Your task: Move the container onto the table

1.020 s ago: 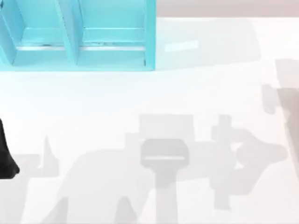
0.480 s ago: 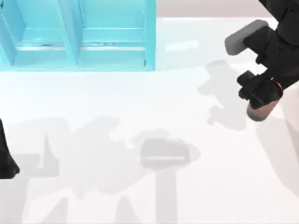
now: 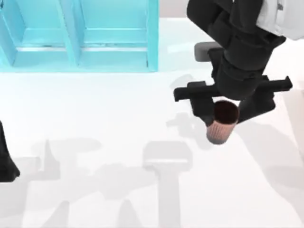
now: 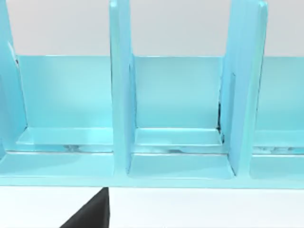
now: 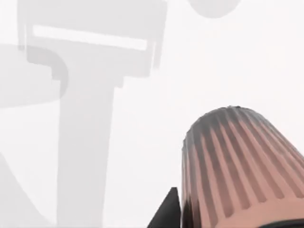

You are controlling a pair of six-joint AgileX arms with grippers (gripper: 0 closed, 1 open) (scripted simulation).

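At right of centre in the top view, the container, a ribbed copper-brown cup, hangs tilted above the white surface, pinched between the fingers of the right end effector, which is closed on its rim end. The carry step appears under way, the cup not yet set down. Next comes a descent until its base meets the surface, then a release. The turquoise shelf unit fills the upper left; the left arm sits parked at the left edge.

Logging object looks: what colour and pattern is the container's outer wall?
Copper-brown with vertical ribs, clearest in the right wrist view on the container, held by the right gripper.
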